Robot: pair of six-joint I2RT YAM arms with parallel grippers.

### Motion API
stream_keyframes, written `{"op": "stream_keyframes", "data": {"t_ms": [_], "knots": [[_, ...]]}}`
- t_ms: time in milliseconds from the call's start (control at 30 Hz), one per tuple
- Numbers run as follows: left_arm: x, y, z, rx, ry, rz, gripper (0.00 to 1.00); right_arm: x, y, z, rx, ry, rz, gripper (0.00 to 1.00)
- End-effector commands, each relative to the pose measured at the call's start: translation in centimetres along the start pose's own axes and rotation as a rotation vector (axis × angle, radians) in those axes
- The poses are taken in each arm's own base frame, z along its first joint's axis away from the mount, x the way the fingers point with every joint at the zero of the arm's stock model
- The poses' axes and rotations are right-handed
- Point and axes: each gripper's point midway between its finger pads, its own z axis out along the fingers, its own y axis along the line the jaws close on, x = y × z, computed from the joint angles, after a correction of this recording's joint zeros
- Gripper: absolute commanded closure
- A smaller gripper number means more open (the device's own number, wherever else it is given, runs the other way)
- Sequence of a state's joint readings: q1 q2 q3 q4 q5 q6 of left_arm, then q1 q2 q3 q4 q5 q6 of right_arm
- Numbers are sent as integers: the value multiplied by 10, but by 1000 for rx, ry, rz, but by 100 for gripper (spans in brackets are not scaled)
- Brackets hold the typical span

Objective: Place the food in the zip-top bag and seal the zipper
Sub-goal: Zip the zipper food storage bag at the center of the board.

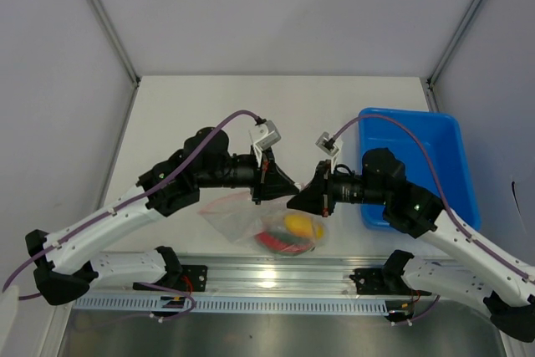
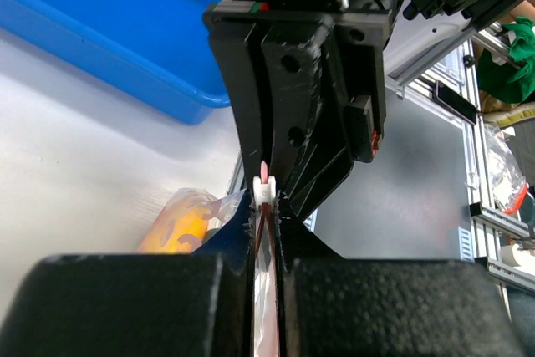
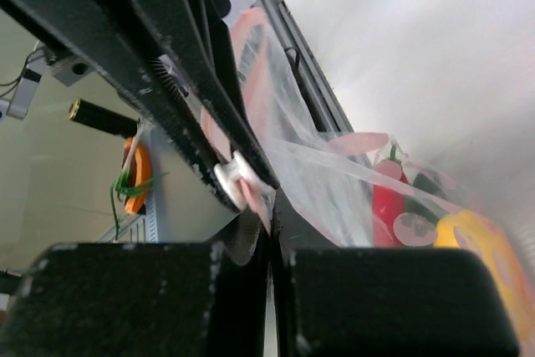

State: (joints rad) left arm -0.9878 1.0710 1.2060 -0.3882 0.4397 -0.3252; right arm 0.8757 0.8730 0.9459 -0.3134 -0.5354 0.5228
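On white table [image 1: 209, 114], lower centre of overhead frame: pinching zipper [image 2: 264, 173] of zip-top bag [image 1: 238, 213] enclosing food [image 1: 297, 227], with left gripper [image 1: 282, 188] and right gripper [image 1: 299, 200] both clamped tight, tips meeting.

We see a white table [image 1: 251, 114], a blue bin [image 1: 435, 148] on its right side, a clear bag [image 1: 227, 211] of toy food [image 1: 297, 225] near the front edge

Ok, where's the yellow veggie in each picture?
Top view: the yellow veggie is low in the centre, inside the bag.
Left wrist: lower left, orange-yellow behind crinkly plastic.
Right wrist: bottom right corner, beside the red chili.
Shared landmark: the bag, which wraps the veggie in all three views.
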Motion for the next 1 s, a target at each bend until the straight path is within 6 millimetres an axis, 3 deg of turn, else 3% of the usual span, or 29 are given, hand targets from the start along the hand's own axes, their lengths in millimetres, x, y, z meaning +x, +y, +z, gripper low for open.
{"op": "stream_keyframes", "data": {"t_ms": [0,400,567,967], "knots": [[2,-2,-6,2,-13,-12,99,-35,16,-13,-11,-172,-59,100],[19,7,-17,-39,8,-25,99,-59,22,-42,41,-327,-85,100],[26,20,-19,-99,15,-36,99,-67,25,-51,50,-342,-96,100],[40,46,-53,-294,7,-59,99,-86,19,-92,202,-429,-149,100]]}}
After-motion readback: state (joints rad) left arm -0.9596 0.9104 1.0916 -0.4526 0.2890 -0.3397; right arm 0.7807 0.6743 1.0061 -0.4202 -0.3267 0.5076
